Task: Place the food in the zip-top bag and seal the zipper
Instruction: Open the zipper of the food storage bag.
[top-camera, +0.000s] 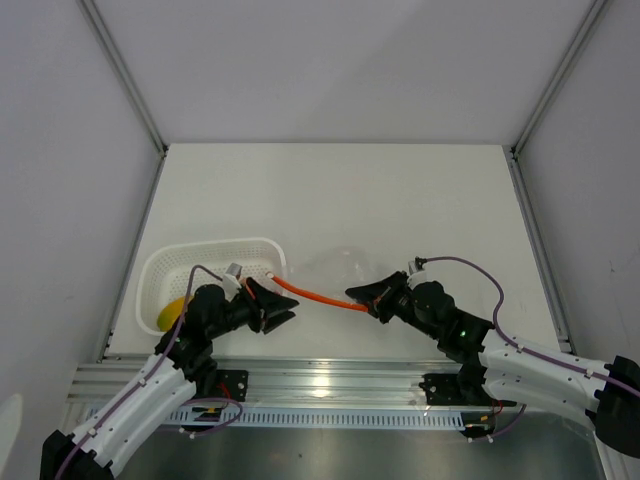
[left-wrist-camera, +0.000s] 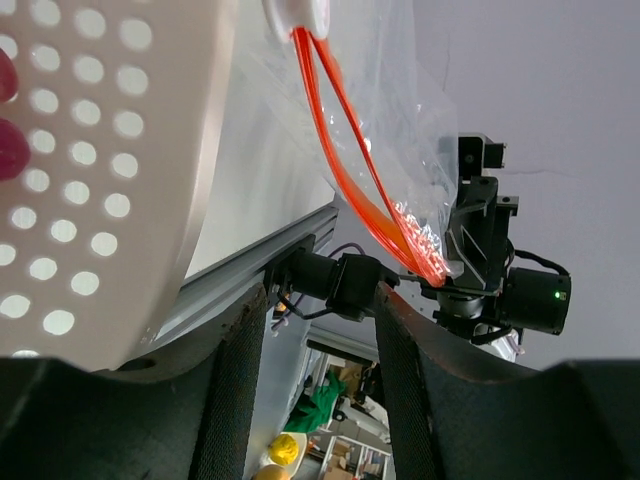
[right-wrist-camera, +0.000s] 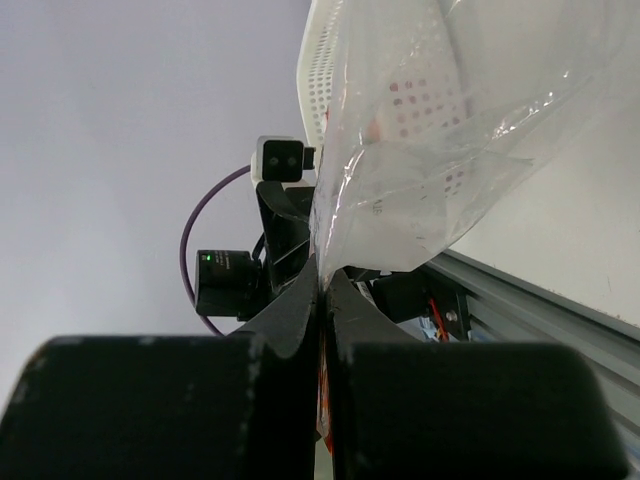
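Note:
The clear zip-top bag (top-camera: 340, 268) is held up above the table between the arms. Its orange-red zipper (top-camera: 315, 296) stretches from the basket's corner to my right gripper (top-camera: 365, 300). That gripper (right-wrist-camera: 322, 280) is shut on the zipper's right end, with the bag (right-wrist-camera: 450, 120) bulging beyond it. My left gripper (top-camera: 277, 308) sits just in front of the zipper's left end. Its jaws (left-wrist-camera: 320, 295) are open with nothing between them, and the zipper (left-wrist-camera: 345, 160) runs away ahead of them. A yellow fruit (top-camera: 170, 315) lies in the basket. Red grapes (left-wrist-camera: 12, 150) show through the basket's holes.
The white perforated basket (top-camera: 205, 258) stands at the left, right beside my left gripper, and its wall (left-wrist-camera: 100, 180) fills the left of the left wrist view. The table's metal front rail (top-camera: 330, 375) runs close in front of both grippers.

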